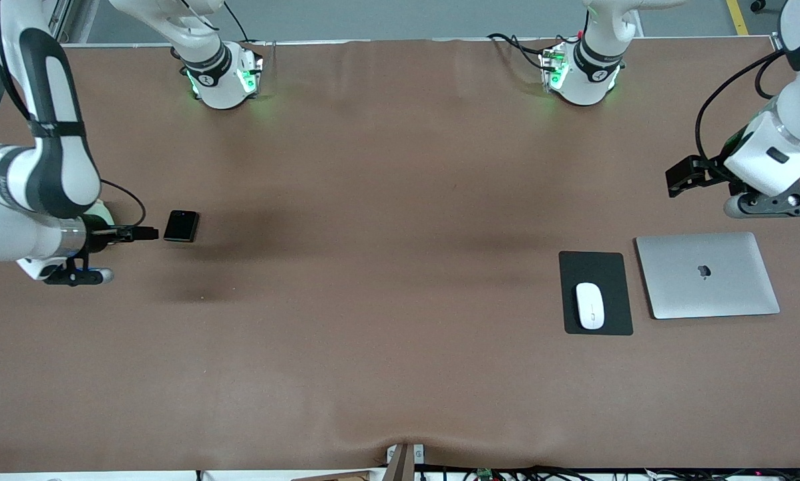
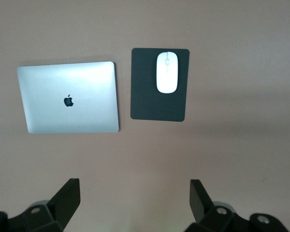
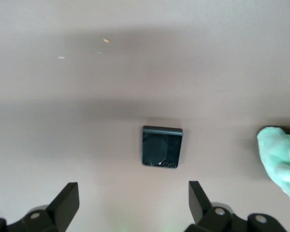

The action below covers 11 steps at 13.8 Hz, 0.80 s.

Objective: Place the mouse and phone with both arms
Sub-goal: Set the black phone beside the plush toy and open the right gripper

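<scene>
The white oval mouse (image 1: 590, 306) (image 2: 167, 72) lies on a black mat (image 1: 595, 267) (image 2: 157, 104) toward the left arm's end of the table. The black folded phone (image 1: 181, 226) (image 3: 162, 146) lies flat on the brown table toward the right arm's end. My right gripper (image 1: 147, 233) (image 3: 133, 191) hangs well above the table near the phone, open, with nothing between its fingers. Over bare table beside the laptop, my left gripper (image 1: 680, 177) (image 2: 134, 191) is open and holds nothing; it is apart from the mouse.
A closed silver laptop (image 1: 707, 275) (image 2: 67, 96) lies beside the mat, toward the left arm's end. A pale green lump (image 3: 280, 162) shows at the edge of the right wrist view. Cables lie by the left arm's base (image 1: 583, 73).
</scene>
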Motion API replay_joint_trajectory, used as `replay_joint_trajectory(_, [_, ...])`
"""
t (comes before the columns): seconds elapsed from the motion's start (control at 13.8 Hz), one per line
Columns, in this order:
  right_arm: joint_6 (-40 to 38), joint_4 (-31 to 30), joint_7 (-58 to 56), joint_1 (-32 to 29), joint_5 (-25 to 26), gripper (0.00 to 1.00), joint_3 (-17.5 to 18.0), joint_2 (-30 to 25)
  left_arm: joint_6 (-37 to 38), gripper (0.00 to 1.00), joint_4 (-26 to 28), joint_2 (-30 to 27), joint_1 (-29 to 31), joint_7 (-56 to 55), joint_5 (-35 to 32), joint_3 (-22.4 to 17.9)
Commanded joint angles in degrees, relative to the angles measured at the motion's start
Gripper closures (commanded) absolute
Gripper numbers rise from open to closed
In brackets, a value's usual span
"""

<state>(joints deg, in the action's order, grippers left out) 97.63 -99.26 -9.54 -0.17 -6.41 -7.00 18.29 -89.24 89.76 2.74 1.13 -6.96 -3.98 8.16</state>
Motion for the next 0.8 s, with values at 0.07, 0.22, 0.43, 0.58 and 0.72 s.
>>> replay_joint_trajectory(0.07, [-5.15, 12.48, -0.65, 1.40, -0.36, 0.00, 0.32, 0.43, 0.99, 0.00, 0.51, -3.00, 1.59, 1.25, 0.98, -0.24])
replay_joint_trajectory(0.22, [-11.38, 20.55, -0.74, 0.88, 0.08, 0.00, 0.41, 1.65, 1.52, 0.00, 1.20, -4.23, 0.98, 4.22, 1.16, -1.47])
replay_joint_trajectory(0.43, [-12.46, 27.70, -0.74, 0.61, 0.35, 0.00, 0.41, 2.19, 2.13, 0.00, 2.70, -5.99, 0.89, 6.08, 3.87, -2.17])
replay_joint_trajectory(0.58, [-12.55, 31.57, -0.57, 0.52, 0.43, 0.00, 0.41, 2.10, 3.01, 0.00, 2.44, -6.26, 0.71, 6.26, 5.38, -2.80])
replay_joint_trajectory(0.72, [-15.16, 31.84, -0.56, 0.61, 0.00, 0.00, 0.32, -0.34, 3.10, 0.00, 2.35, -6.17, 1.32, 8.53, 5.38, -2.97])
